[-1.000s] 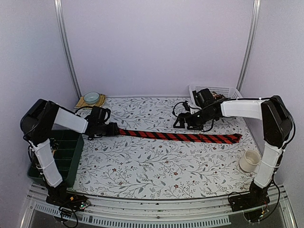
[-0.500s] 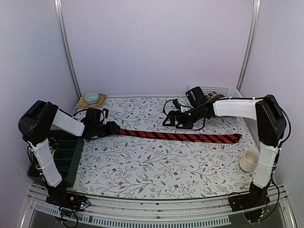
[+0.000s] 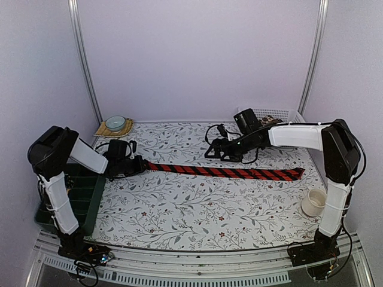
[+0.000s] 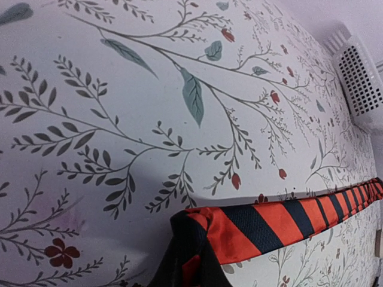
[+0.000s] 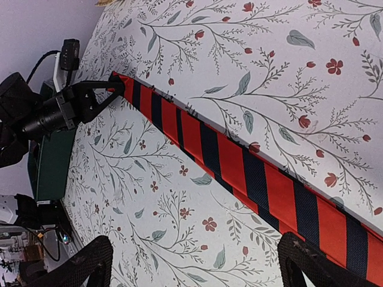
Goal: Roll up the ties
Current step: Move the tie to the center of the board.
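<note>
One tie (image 3: 227,172), red with black diagonal stripes, lies flat and straight across the table from left to right. My left gripper (image 3: 141,165) is shut on its narrow left end. In the left wrist view that end is bunched between the dark fingers (image 4: 179,251), and the tie (image 4: 281,220) runs off to the right. My right gripper (image 3: 214,150) hovers open just behind the tie's middle, holding nothing. In the right wrist view its fingertips (image 5: 90,263) stand wide apart, with the tie (image 5: 239,167) passing diagonally between them.
A white basket (image 3: 281,113) stands at the back right with something brown-patterned in it. There is a white cup (image 3: 314,202) at the right, a green bin (image 3: 84,191) at the left edge, and a small bowl on a mat (image 3: 115,123) at the back left.
My left gripper has shut on the tie's narrow end. The right gripper moved left along the back of the tie, then held still.
</note>
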You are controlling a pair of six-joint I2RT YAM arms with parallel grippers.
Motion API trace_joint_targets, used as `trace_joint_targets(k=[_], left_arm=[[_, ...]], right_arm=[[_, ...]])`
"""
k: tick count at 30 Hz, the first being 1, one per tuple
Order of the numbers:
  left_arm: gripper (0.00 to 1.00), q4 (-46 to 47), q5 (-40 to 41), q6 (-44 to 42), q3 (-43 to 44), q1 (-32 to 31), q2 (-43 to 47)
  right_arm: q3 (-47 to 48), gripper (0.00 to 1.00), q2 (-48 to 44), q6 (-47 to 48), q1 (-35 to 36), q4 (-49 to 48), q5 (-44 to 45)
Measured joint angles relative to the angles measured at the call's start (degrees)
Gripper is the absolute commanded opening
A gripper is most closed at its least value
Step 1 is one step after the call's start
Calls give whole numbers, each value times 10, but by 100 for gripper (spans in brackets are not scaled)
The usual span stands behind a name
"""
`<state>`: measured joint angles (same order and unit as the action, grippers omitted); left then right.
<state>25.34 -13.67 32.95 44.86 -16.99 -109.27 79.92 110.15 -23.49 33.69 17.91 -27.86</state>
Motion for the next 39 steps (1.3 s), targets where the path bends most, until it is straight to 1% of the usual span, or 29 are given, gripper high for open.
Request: trace_joint_targets(k=[2,6,9,12,16,22,26,31,35,37,39], left_arm=[[0,-1,-1,2,0,0,-2],[0,-9,12,1,4,-1,-1],[0,-24,36,-4,11,-9,2],[0,-54,77,-13,28,-23,5],[0,-105,147,-30,63,-59,5],[0,-168,239,-45,110,-106,-11],[0,-201,296,-50,131,-126,-21],[0,-223,358,-56,161,-146,-44],[0,-235,393,-66,172,-161,-52],[2,-240,404,-71,177,-169,-55],[8,-242,409,-76,180,-175,-57]], right_arm=[[3,94,5,-2,0,0,-3],[12,93,15,-4,3,1,-7],[29,93,21,-8,9,0,-10],[47,93,28,-12,16,0,-13],[63,93,39,-16,21,-1,-15],[69,93,52,-22,23,0,-13],[74,93,64,-25,23,1,-12],[89,93,84,-31,23,-2,-15],[97,92,95,-54,23,-15,-33],[102,92,100,-71,23,-27,-45],[109,92,106,-90,23,-42,-59]])
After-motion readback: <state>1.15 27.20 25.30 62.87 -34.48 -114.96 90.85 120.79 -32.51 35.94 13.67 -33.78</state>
